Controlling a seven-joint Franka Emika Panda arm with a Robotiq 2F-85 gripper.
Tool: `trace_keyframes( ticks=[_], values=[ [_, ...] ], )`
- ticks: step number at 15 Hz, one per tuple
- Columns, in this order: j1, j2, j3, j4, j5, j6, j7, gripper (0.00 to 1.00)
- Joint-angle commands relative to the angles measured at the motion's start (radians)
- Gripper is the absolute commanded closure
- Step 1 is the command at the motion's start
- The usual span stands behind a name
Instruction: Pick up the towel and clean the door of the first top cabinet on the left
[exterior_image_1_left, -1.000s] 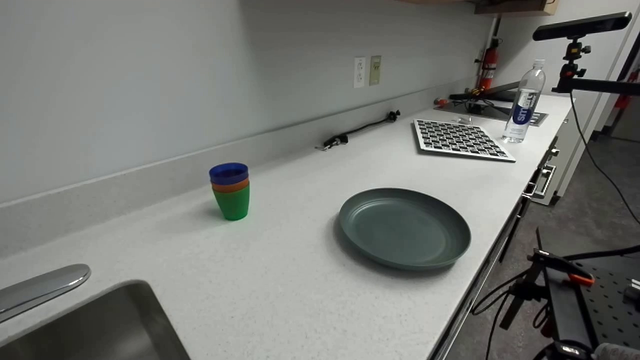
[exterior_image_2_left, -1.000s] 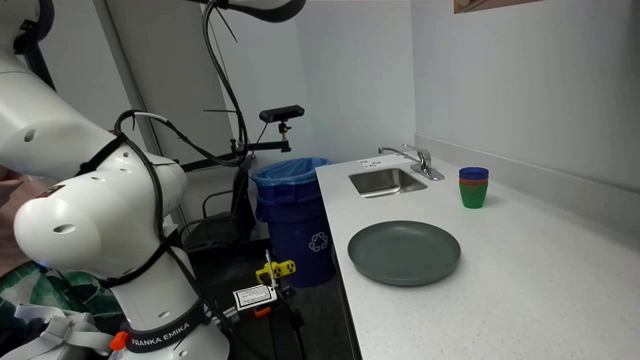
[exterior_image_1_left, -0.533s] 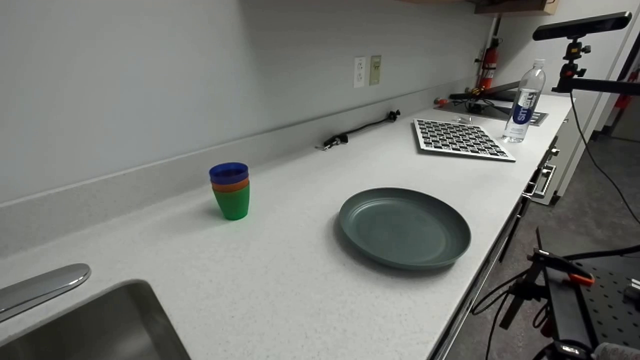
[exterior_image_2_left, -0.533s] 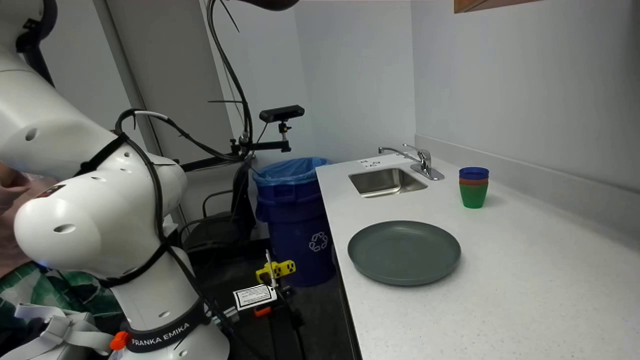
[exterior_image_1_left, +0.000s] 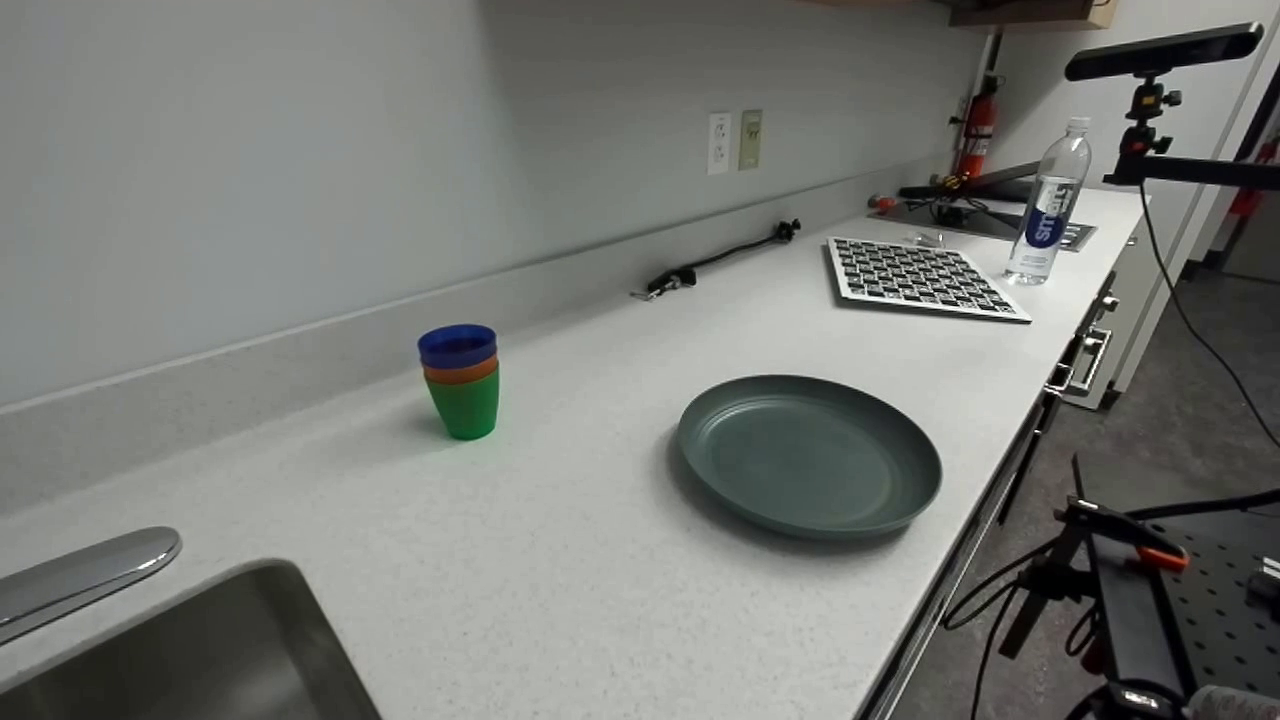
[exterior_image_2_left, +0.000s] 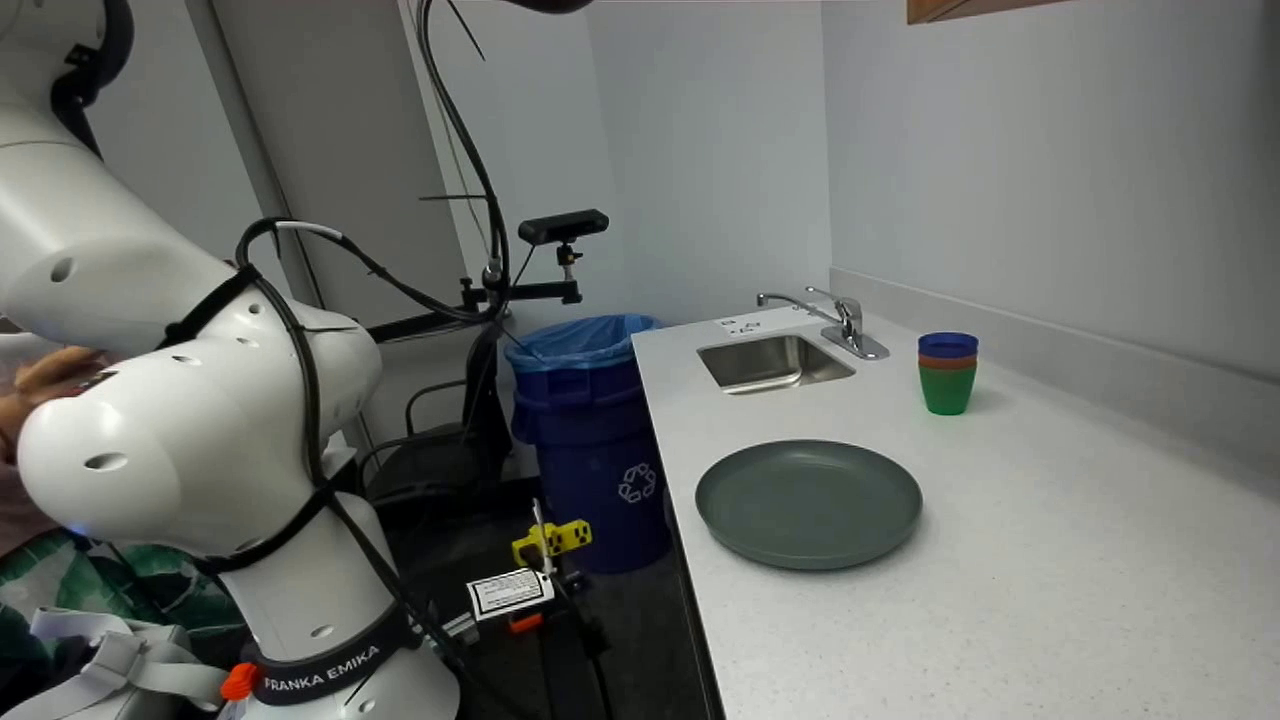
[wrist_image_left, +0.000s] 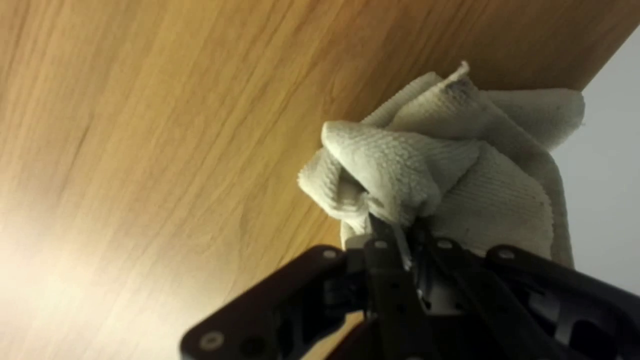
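The off-white towel (wrist_image_left: 480, 150) shows only in the wrist view, bunched and folded, with a dark stain near its upper corner. My gripper (wrist_image_left: 401, 223) is shut on the towel, the fingertips close together at its lower middle. The towel lies over a wooden cabinet surface (wrist_image_left: 165, 130) that fills the left and top of the wrist view; whether it presses on it I cannot tell. In an exterior view, only a lower corner of a wooden cabinet (exterior_image_2_left: 975, 8) shows at the top. Gripper and towel are outside both exterior views.
A grey-green plate (exterior_image_1_left: 810, 455) and stacked cups (exterior_image_1_left: 462, 385) stand on the counter (exterior_image_1_left: 560, 560). A sink (exterior_image_2_left: 775, 365), faucet (exterior_image_2_left: 848, 325) and bottle (exterior_image_1_left: 1048, 210) are there too. My arm (exterior_image_2_left: 180, 400) rises beside the counter, cables hanging from it.
The dark-edged arm part at the top of an exterior view has risen almost out of frame. The hanging cables have shifted slightly right. Plate and cups have not moved.
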Motion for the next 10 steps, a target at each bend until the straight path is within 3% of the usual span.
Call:
trace_keyframes(
  ticks=[1,7,8,10],
  values=[
    [-0.04,-0.072,0.049,-0.002,0.028,-0.23,0.039,0.97],
    [-0.022,-0.135,0.093,0.041,0.049,-0.69,0.099,0.97],
    [-0.028,-0.062,-0.013,-0.039,-0.008,-0.557,0.088,0.97],
    [-0.035,-0.038,-0.049,-0.053,-0.02,-0.572,0.094,0.97]
  ],
)
